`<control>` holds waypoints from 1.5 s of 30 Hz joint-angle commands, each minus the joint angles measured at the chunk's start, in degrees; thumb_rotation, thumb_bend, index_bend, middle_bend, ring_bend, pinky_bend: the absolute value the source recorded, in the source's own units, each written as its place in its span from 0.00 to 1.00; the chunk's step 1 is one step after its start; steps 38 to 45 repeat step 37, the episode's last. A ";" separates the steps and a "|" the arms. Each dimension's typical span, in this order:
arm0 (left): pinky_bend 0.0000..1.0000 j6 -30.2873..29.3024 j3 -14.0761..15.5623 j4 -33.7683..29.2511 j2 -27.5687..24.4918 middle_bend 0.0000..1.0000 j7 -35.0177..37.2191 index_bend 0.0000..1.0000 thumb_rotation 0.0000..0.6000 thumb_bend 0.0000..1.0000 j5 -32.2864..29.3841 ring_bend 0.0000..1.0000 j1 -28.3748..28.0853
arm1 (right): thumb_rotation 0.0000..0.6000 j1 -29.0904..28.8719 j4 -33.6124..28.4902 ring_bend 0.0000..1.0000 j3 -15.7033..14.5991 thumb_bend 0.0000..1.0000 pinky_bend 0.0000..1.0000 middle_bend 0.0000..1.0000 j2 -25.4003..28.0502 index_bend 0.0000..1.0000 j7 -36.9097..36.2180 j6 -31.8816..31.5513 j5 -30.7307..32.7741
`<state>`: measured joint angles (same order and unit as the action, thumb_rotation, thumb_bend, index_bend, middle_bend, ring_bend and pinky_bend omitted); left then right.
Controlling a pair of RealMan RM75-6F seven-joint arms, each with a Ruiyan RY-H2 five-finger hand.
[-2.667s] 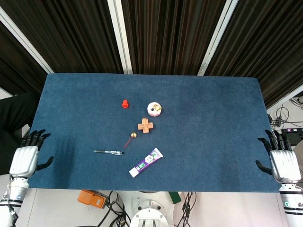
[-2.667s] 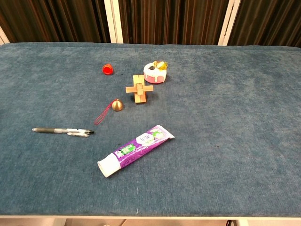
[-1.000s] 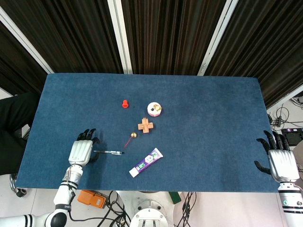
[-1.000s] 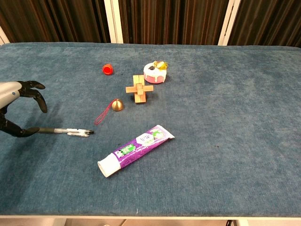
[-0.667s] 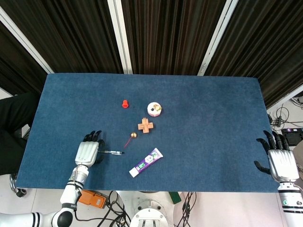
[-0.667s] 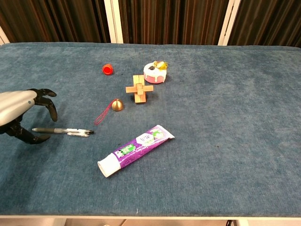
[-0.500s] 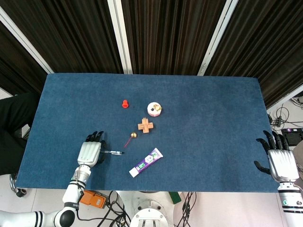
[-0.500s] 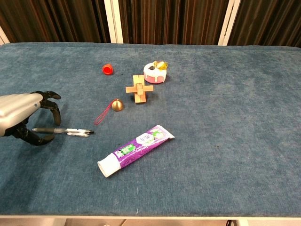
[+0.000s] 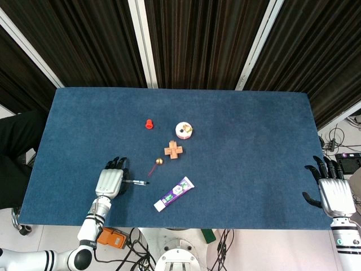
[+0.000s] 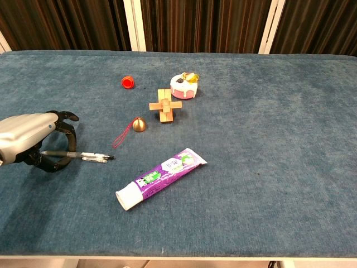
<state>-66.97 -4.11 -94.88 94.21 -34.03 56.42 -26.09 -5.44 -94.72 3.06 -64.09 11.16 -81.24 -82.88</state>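
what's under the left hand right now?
The rear end of the pen on the blue table cloth; the left hand arches over it, fingers curled around the barrel. Whether they actually grip or lift it is hidden by the hand.

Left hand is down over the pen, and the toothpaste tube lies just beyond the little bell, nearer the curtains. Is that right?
Not quite. The left hand is over the pen, but the toothpaste tube lies on the near side of the bell, toward the robot, not toward the curtains. The chest view shows it plainly.
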 commanded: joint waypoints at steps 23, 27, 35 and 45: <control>0.12 0.63 -15.91 -22.54 -32.78 0.14 12.62 0.60 1.00 0.47 -2.51 0.00 -1.69 | 1.00 -0.29 -0.41 0.06 0.31 0.36 0.10 0.13 -0.46 0.32 0.92 0.25 0.64; 0.12 6.39 -20.57 -26.43 -40.45 0.14 27.93 0.60 1.00 0.47 -3.33 0.00 -0.03 | 1.00 -0.01 -0.25 0.06 0.13 0.36 0.10 0.13 -0.60 0.32 0.94 -0.57 -0.08; 0.12 12.22 -23.73 -25.86 -49.47 0.16 46.73 0.61 1.00 0.47 3.10 0.01 3.43 | 1.00 -0.21 -0.21 0.06 0.34 0.36 0.11 0.13 -0.62 0.32 0.60 -0.11 0.46; 0.12 12.06 -23.22 -25.20 -49.41 0.16 47.84 0.61 1.00 0.47 4.22 0.01 3.38 | 1.00 -0.14 -0.06 0.06 0.42 0.36 0.10 0.13 -0.74 0.32 0.50 -0.60 0.11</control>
